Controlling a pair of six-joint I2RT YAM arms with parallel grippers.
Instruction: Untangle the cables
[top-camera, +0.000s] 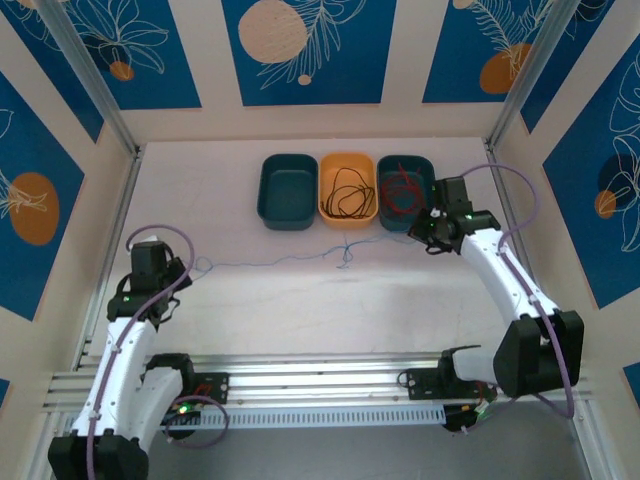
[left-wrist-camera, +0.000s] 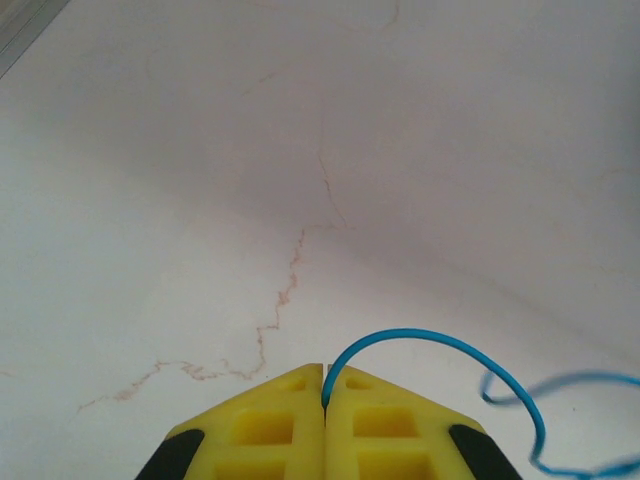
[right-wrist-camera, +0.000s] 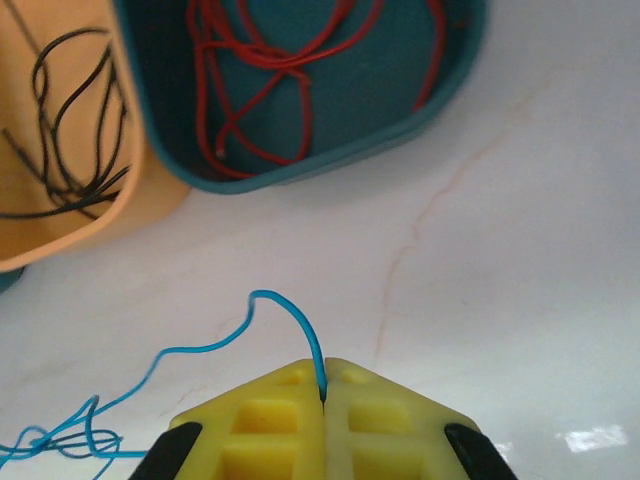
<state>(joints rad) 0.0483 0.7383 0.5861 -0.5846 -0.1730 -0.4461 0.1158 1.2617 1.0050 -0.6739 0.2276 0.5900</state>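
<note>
We see a thin blue cable (top-camera: 270, 262) lying stretched across the middle of the white marbled table (top-camera: 300, 330), from near its left edge toward its right edge, with a small tangled knot (top-camera: 345, 255) about halfway along. The yellow left fingers (left-wrist-camera: 300, 395) are pressed together and pinch 1 end of this cable, which arcs up out of the seam between them and curls away to the right. The yellow right fingers (right-wrist-camera: 295, 385) are likewise pressed together on the other end, the wire rising from their seam and trailing left to the knot.

Along the far edge of the table we count 3 plastic bins side by side in a row. On the left is a dark teal bin (top-camera: 264, 190). In the middle, an orange bin (top-camera: 348, 157) holds a thin black cable (top-camera: 347, 195) in loose loops. On the right, a second teal bin (top-camera: 405, 160) holds a thin red cable (top-camera: 400, 195), also looped. The right fingers sit just beside that bin's near right corner.
</note>
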